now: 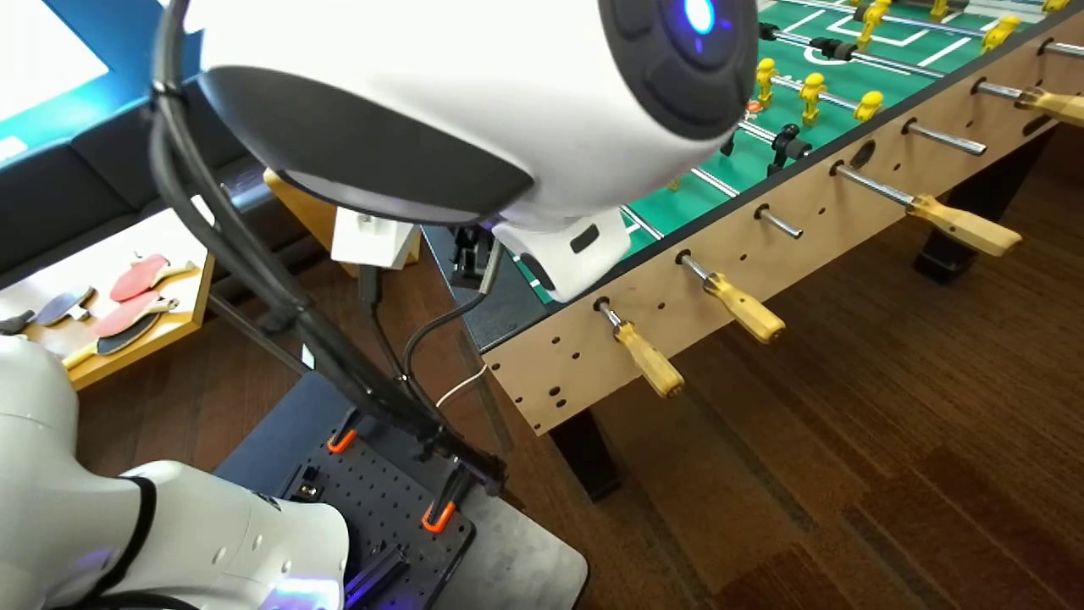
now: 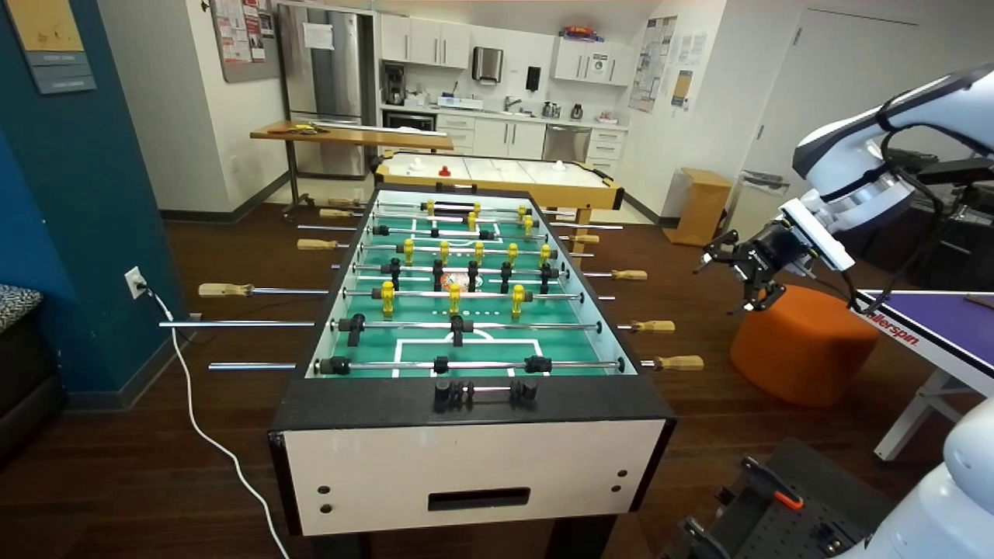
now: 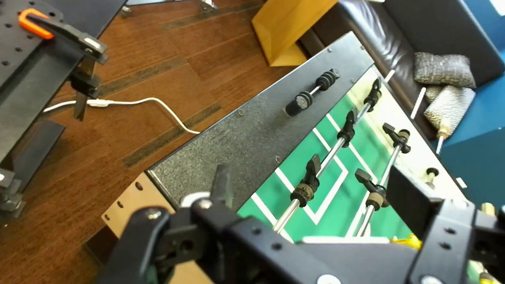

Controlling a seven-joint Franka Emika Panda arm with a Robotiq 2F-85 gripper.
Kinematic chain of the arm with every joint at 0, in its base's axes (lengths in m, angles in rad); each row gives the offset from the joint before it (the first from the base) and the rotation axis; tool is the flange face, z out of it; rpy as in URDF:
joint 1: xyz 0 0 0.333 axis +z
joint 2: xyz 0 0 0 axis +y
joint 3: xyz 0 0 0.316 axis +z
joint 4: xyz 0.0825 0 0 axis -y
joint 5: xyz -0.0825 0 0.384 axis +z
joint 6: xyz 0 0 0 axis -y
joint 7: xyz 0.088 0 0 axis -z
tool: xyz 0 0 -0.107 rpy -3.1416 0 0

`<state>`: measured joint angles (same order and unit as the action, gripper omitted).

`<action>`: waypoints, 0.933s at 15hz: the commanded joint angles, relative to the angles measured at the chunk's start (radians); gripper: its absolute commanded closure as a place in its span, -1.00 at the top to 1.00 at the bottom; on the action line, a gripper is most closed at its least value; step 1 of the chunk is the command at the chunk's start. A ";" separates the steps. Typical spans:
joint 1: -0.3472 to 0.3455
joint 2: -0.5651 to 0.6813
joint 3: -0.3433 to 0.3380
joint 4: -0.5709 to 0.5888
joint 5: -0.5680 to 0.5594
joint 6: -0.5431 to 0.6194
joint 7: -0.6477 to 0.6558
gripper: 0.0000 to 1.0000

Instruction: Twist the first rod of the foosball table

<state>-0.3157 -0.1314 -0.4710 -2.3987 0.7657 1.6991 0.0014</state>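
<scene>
The foosball table stands in front of me with its long axis running from the near end off toward the air hockey table and the white kitchen cabinets on the far side. Across it the metal rods lie left to right; the nearest rod carries three black players, and at its right end a tan wooden handle points outward, away from the table, while the left end sticks out as bare metal. Off to the right in an exterior view, the white robot arm holds its gripper angled left and downward, apart from that handle; from the wrist view I see the jaws spread wide, facing the table's near end. An orange ottoman sits beyond the gripper, a purple-topped ping-pong table farther right, and over on the left a dark leather couch holds patterned cushions
</scene>
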 commanded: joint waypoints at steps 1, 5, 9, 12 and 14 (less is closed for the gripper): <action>-0.034 0.025 0.028 0.006 0.025 -0.008 -0.005 1.00; -0.034 0.055 0.028 0.015 0.044 -0.011 -0.014 1.00; -0.076 0.168 -0.004 0.088 0.095 -0.095 0.047 1.00; -0.130 0.273 -0.024 0.149 0.148 -0.192 0.069 1.00; -0.169 0.351 -0.034 0.192 0.192 -0.258 0.078 1.00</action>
<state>-0.4362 0.0928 -0.4953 -2.3013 0.8991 1.5517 0.0398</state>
